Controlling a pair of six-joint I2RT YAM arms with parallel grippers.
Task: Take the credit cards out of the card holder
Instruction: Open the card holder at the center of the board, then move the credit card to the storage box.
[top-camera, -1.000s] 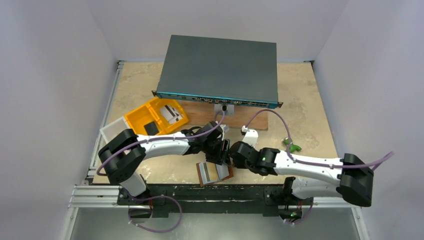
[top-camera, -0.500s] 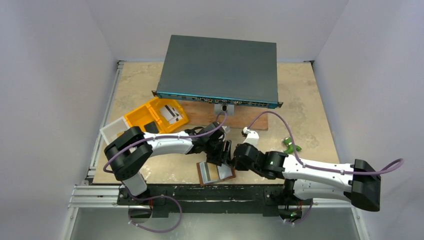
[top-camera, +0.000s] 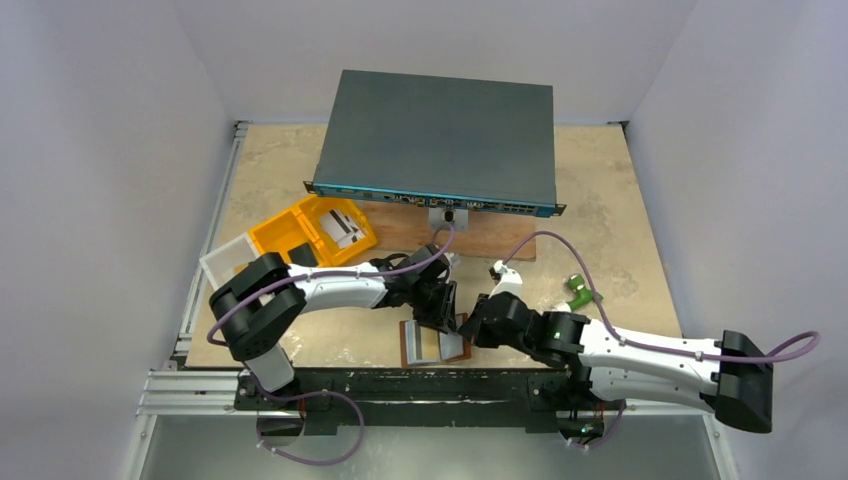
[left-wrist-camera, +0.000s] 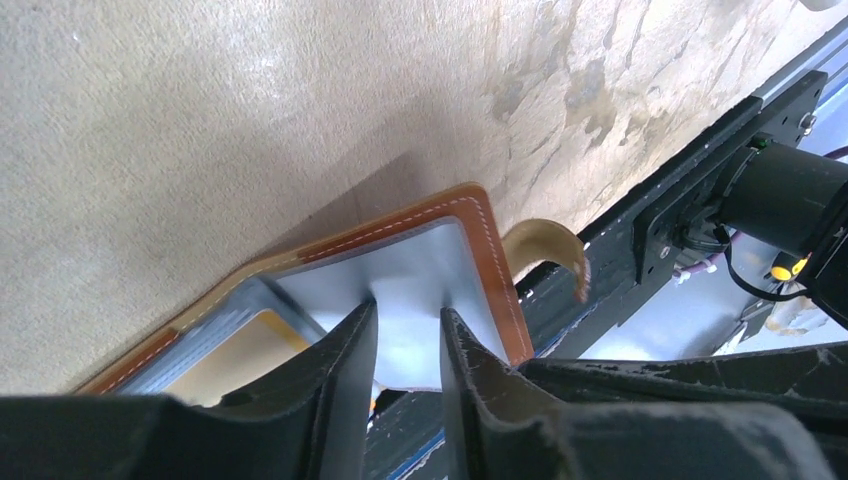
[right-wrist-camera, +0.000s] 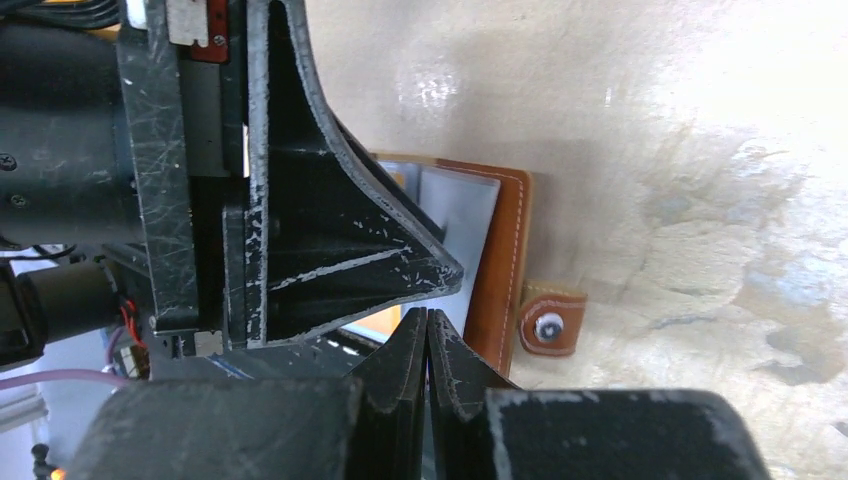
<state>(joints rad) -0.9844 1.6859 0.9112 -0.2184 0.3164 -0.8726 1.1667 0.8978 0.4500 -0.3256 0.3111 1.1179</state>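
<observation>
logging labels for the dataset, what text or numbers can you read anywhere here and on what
No text can be read in any view.
Grey box, front strip: markings too small to read.
Cards in the yellow tray: dark marks, too small to read.
Wallet: no print visible, only stitching.

card holder (top-camera: 435, 343) on table (top-camera: 620, 230) near edge, tray (top-camera: 268, 238) behind-left holding credit cards (top-camera: 342, 228), switch box (top-camera: 440, 140) behind

- I am looking into a robotics lab test cell: plain white walls (top-camera: 100, 150) box in one small table (top-camera: 610, 210).
- Aluminium rails (top-camera: 190, 390) carry the arm bases (top-camera: 270, 375) along my near edge.
- A rack network switch (top-camera: 440, 135) sits here, with loose purple cabling (top-camera: 540, 234).
</observation>
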